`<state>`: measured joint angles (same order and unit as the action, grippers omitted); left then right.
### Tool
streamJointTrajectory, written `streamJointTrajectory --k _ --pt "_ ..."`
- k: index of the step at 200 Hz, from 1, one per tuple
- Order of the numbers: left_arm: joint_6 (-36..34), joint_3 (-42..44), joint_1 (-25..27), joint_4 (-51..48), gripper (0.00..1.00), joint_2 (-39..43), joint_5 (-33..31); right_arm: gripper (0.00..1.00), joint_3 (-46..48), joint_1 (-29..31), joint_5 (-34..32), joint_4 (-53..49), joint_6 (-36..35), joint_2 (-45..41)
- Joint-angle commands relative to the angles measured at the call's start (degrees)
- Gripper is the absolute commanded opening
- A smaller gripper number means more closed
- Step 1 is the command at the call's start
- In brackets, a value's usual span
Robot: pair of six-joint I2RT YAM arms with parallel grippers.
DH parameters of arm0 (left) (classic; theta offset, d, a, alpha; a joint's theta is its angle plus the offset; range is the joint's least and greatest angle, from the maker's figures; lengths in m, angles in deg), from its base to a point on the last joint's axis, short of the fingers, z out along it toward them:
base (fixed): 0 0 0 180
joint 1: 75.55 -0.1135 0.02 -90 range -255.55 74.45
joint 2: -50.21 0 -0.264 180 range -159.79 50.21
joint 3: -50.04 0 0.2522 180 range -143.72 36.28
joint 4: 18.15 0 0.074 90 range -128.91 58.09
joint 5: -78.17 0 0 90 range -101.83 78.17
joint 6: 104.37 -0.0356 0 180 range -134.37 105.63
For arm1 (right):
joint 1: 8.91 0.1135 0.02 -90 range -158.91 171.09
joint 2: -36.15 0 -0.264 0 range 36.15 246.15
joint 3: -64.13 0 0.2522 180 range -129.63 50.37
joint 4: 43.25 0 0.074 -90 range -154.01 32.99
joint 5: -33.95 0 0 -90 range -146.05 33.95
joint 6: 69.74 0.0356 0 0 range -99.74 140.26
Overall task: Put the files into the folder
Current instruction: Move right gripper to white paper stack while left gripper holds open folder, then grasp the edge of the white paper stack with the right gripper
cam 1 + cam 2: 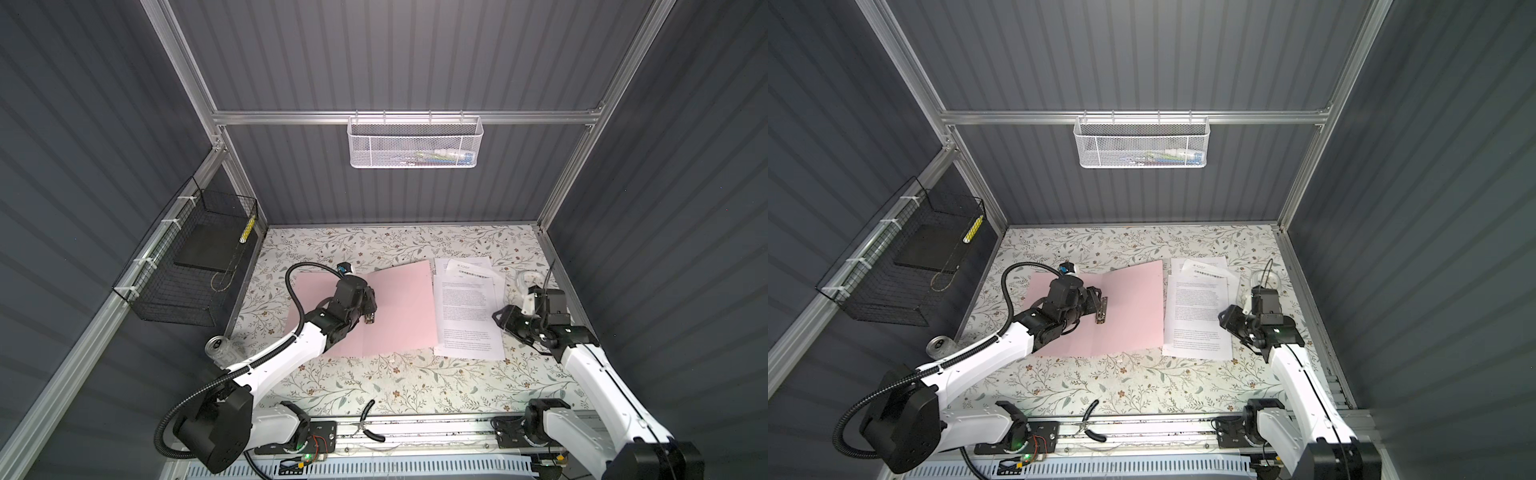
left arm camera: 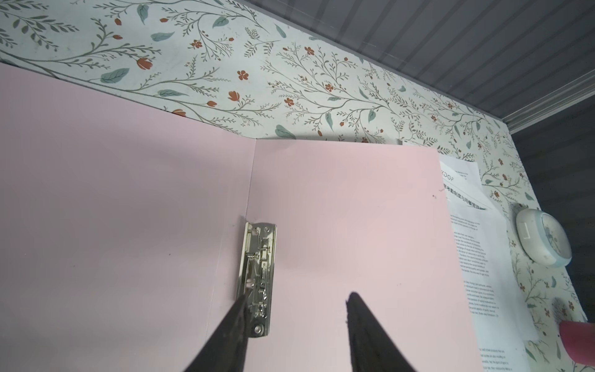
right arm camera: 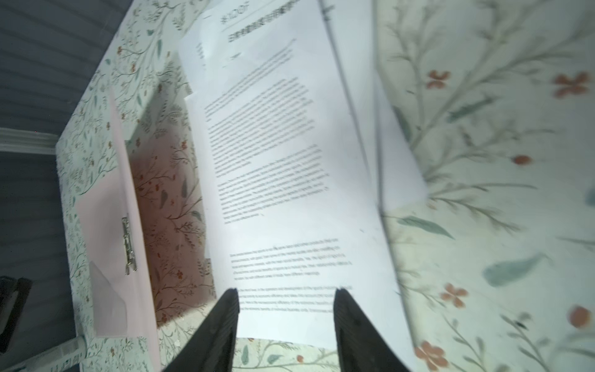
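Pink folder point(image 1: 399, 307) open on desk point(image 1: 374, 386), left fingers point(image 2: 228, 338) apart beside its clip point(image 2: 257, 273), right fingers point(image 3: 357, 331) apart over files point(image 1: 465, 307)

Folder's left leaf: the folder point(image 1: 399, 307) vanishes there under the left arm point(image 1: 291, 349) in both top views.
Clip: in a top view only the tip of the clip point(image 1: 369, 318) peeks out from behind that arm's wrist.
Files' print: the text on the files point(image 3: 273, 161) is smeared in the right wrist view and too small to read from above.
Files' count: the lower sheets are covered by the top one, so I can't tell.
Files' left edge: in the open beside the folder's right edge.
White basket point(image 1: 415, 141): the contents behind the mesh are too small to name.
Round white thing point(image 2: 544, 238): unidentifiable, and half hidden behind the right arm point(image 1: 582, 361) from above.
Pink-red object point(image 2: 578, 338): cut off by the picture's edge.
Can point(image 1: 220, 351): its base is hidden behind the left arm.
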<state>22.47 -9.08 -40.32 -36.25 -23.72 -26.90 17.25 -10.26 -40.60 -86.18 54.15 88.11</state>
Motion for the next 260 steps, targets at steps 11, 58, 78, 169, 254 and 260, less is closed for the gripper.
streamJointTrajectory --k 11,58,78,169,254,260 --pt "-2.1 -2.2 0.5 -1.0 0.51 -2.0 1.4 0.54 2.1 -1.4 -3.2 -7.1 2.2 1.8" --pt "-1.7 -1.8 0.6 -0.4 0.51 -2.7 1.1 0.55 6.8 -4.5 1.1 -0.2 2.3 9.3" --pt "-2.1 -1.8 0.6 -0.3 0.51 -3.1 0.8 0.55 7.5 -4.8 2.1 1.1 2.4 10.3" --pt "-2.6 -1.1 0.6 0.5 0.50 -5.1 0.3 0.54 8.0 -4.8 8.3 3.5 1.0 10.9" --pt "-2.2 -1.1 0.6 1.3 0.49 -6.3 0.6 0.47 9.5 -4.8 13.8 6.6 1.3 8.2" --pt "-2.3 -1.3 0.6 1.3 0.49 -6.5 0.6 0.46 9.6 -4.8 14.2 6.6 1.4 8.3"
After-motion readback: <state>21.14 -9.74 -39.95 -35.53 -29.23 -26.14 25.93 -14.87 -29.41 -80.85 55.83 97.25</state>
